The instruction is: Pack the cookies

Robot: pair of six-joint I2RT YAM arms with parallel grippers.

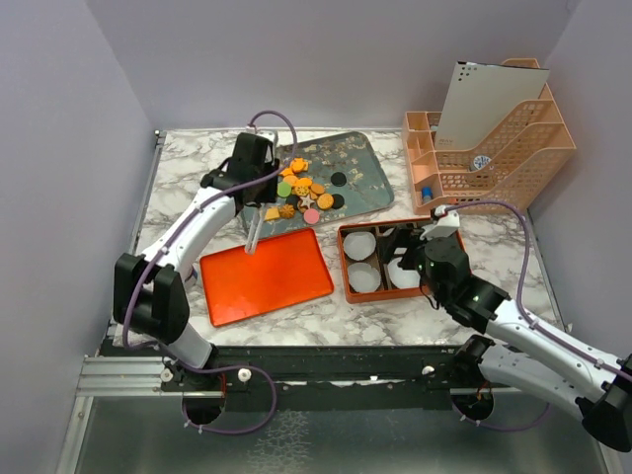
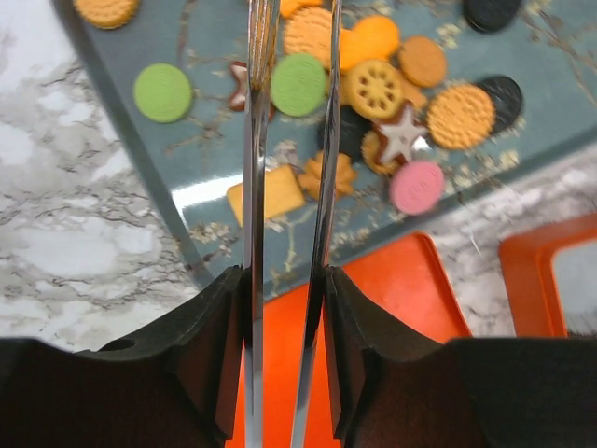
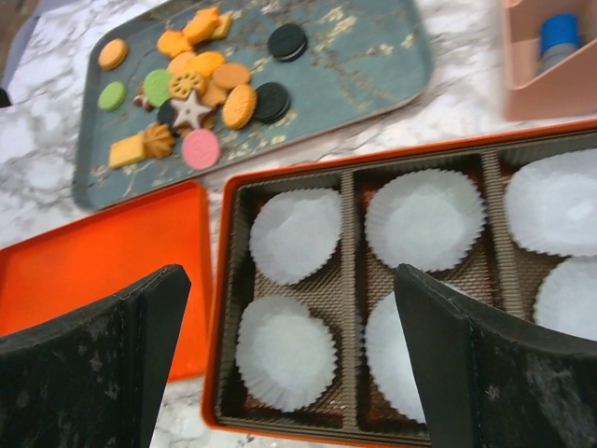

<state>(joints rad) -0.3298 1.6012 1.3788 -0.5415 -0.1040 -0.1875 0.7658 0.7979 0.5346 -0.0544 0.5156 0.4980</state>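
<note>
Top camera looks down on the whole tabletop from the near edge; both wrist cameras hover close, angled forward, sharing the tray of cookies.

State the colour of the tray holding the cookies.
Slate blue-grey tray with gold flecks; right wrist view.

Cookies on tray ahead of left gripper, either side of its tongs; lid beneath. Box holding paper cups directly under right gripper.
</note>
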